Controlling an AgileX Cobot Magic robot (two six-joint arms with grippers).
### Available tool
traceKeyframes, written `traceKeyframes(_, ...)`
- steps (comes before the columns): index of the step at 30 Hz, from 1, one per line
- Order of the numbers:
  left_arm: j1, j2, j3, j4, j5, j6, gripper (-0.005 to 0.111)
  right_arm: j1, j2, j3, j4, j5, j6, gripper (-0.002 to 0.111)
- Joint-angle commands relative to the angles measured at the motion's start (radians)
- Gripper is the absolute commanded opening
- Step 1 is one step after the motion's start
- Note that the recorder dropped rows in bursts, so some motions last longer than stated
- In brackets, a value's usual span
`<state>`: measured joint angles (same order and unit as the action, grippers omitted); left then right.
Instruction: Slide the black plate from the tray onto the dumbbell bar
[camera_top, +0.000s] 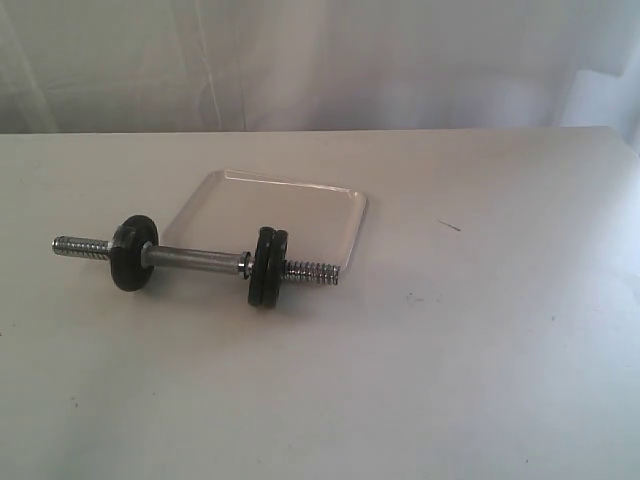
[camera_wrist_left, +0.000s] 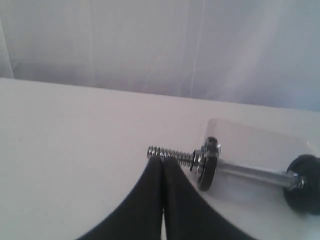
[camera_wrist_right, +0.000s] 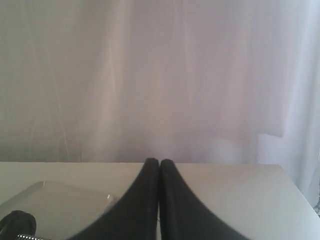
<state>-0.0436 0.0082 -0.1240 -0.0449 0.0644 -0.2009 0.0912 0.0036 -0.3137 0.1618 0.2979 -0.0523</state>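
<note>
The dumbbell bar (camera_top: 200, 258) lies on the table in front of the tray (camera_top: 300, 205). One black disc (camera_top: 133, 252) sits on its left part and a pair of black discs (camera_top: 268, 266) on its right part, with threaded ends sticking out. I see no loose black plate in the tray. Neither gripper shows in the exterior view. My left gripper (camera_wrist_left: 162, 160) is shut and empty, its tips high above the table, well away from the bar. My right gripper (camera_wrist_right: 159, 161) is shut and empty, above the table beside the tray (camera_wrist_right: 55, 200).
A white curtain hangs behind the pale table (camera_top: 480, 330). The table's back edge runs just behind the tray. In the right wrist view a black disc (camera_wrist_right: 17, 222) shows at the frame's lower corner.
</note>
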Motion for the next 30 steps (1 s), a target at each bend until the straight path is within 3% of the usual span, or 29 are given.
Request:
traceKeyframes(1, 0.002, -0.008, 0.111, -0.010, -0.047, -0.008, 0.000, -0.001, -0.004, 0.102, 0.003, -0.093, 0.006, 0.000)
traceKeyframes(8, 0.002, -0.008, 0.124, 0.003, 0.024, -0.001, 0.000, -0.001, -0.004, 0.314, -0.006, -0.202, -0.075, 0.000)
traceKeyframes(30, 0.002, -0.008, 0.124, 0.055, 0.126, 0.038, 0.000, -0.001, -0.004, 0.314, -0.001, -0.109, -0.099, 0.000)
